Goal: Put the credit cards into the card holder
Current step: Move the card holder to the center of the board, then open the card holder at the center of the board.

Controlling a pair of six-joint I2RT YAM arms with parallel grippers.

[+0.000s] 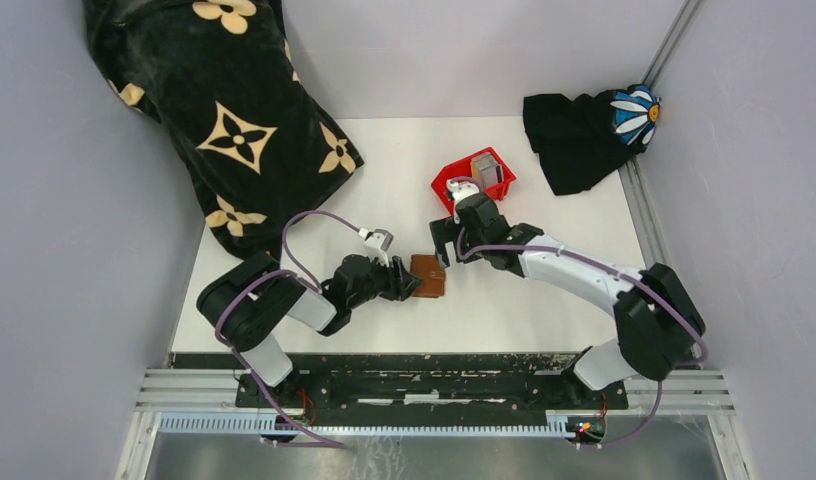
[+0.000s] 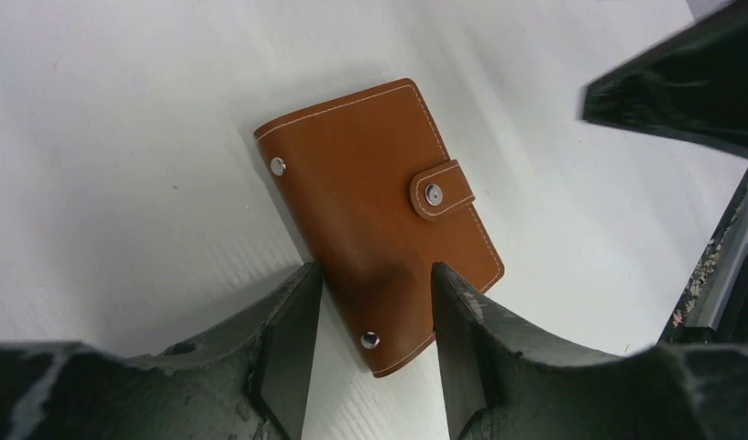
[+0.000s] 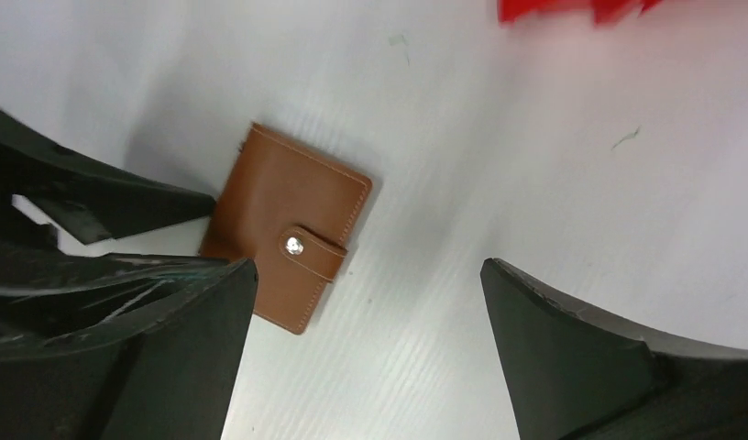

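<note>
The card holder (image 1: 429, 276) lies flat on the white surface (image 1: 544, 300) between the two arms, folded shut with its snap tab (image 2: 440, 191) fastened, so its inside is hidden. The credit cards (image 1: 487, 170) stand together on edge in the red bin (image 1: 442, 182), well apart from the holder and toward the back.

The left gripper (image 2: 375, 275) sits at the holder's near end with its fingers partly apart, one at the leather's edge and one over it. I cannot tell whether it presses on the holder. The right gripper (image 3: 368, 268) hangs just above the holder's far side, spread wide and empty.

By my reading, none of the task is done. The tab has to be undone, the holder opened, and each card fetched from the bin and slid in.
</note>
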